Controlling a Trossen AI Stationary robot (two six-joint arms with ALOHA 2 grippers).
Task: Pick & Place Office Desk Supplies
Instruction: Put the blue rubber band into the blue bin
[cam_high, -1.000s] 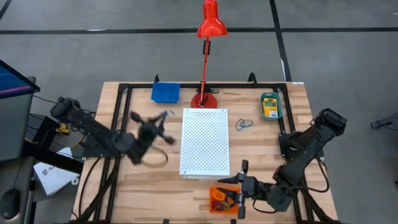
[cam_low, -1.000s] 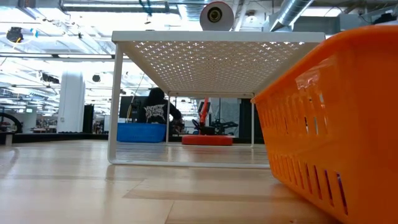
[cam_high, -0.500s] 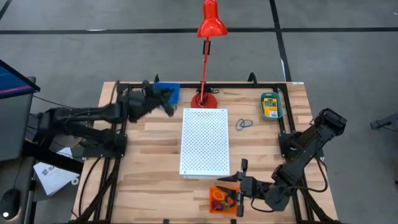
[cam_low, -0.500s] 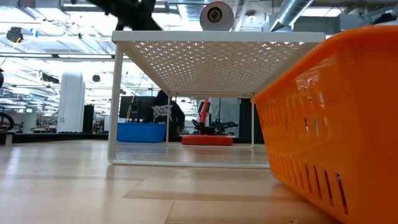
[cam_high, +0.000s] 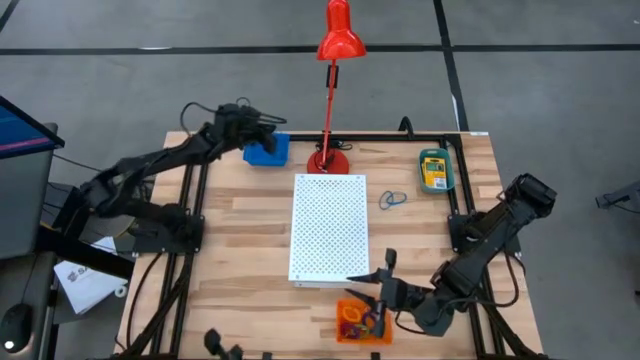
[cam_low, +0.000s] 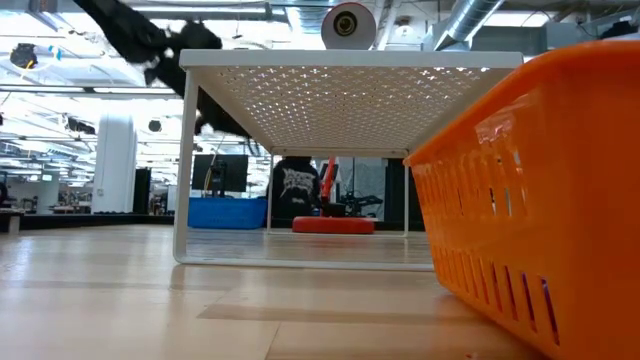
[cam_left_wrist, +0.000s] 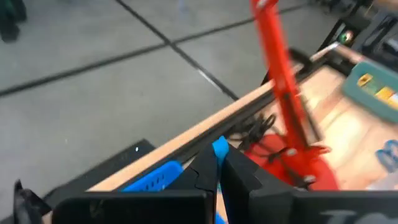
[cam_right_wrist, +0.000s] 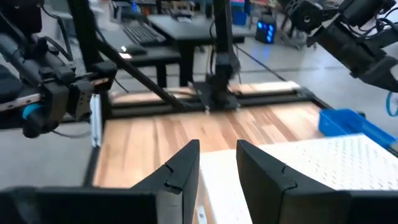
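Note:
My left gripper (cam_high: 268, 126) hovers over the blue tray (cam_high: 266, 153) at the table's far left, next to the red lamp's base, shut on a thin blue loop (cam_left_wrist: 219, 149). My right gripper (cam_high: 378, 282) is open and empty, above the orange tray (cam_high: 360, 323) at the near edge, which holds orange and purple pieces. A teal tray (cam_high: 434, 170) with a yellow-and-green crayon box stands at the far right. A blue loop (cam_high: 392, 200) lies flat on the wood beside it. My left gripper pinches the thin blue loop (cam_left_wrist: 219, 149) between its two fingertips (cam_left_wrist: 205, 169); a short blue end shows past them. The loop is lifted clear, above the blue tray (cam_left_wrist: 152, 178). The rest of it hangs below the fingers.
The large white perforated board (cam_high: 329, 228) stands on legs in the table's middle. The red desk lamp (cam_high: 330, 90) rises from its base (cam_high: 328, 160) beside the blue tray. In the low view the orange tray's wall (cam_low: 540, 200) fills the right side.
My left arm has swung from the table's left-middle toward the far edge and come down, carrying the blue loop over the blue tray. My right gripper has shifted slightly toward the white board, staying open over the orange tray.

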